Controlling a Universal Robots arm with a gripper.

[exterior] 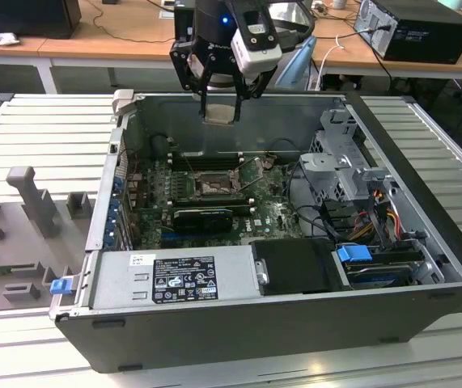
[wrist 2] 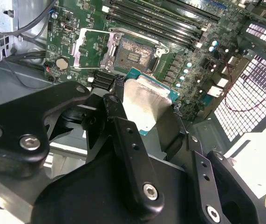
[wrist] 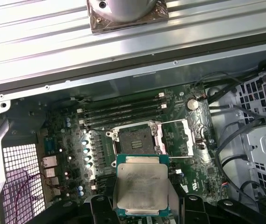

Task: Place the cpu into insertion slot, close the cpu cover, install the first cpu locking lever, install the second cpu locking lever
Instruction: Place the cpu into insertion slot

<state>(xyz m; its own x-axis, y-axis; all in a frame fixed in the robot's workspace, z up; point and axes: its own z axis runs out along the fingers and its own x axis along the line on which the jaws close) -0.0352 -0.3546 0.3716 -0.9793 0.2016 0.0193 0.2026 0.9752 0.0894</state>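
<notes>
**Carrying the chip in over the open socket**

Holding the cpu (exterior: 218, 115) by its edges, the gripper (exterior: 219, 103) is closed on it and hangs at twelve o'clock of the open computer case (exterior: 392, 145) in the exterior view, above the rear wall and well clear of the board. In both wrist views the chip lies flat between the black fingers (wrist 2: 123, 135) with its silvery face showing.

The first step looks to be the one in hand, with the chip lifted but not seated. The insertion slot (wrist: 135, 138) lies bare near the middle of the green board. The cpu cover (wrist: 181, 136) is swung open just beside it, on the slot's three o'clock side as the exterior view lays the board out. Nothing covers the pin field.

Seating the chip would, I judge, call for squaring its edges to the socket rim and lowering it level, since a tilted corner could catch the pins.

Room is fair but bounded. In the exterior view the memory slots (exterior: 206, 159) run at the slot's twelve o'clock, a black card (exterior: 202, 217) sits at six and the drive cage (exterior: 340, 162) with its cables at three. The raised cover is the nearest edge to the fingers' way down. Straight above the socket the space looks open.
</notes>
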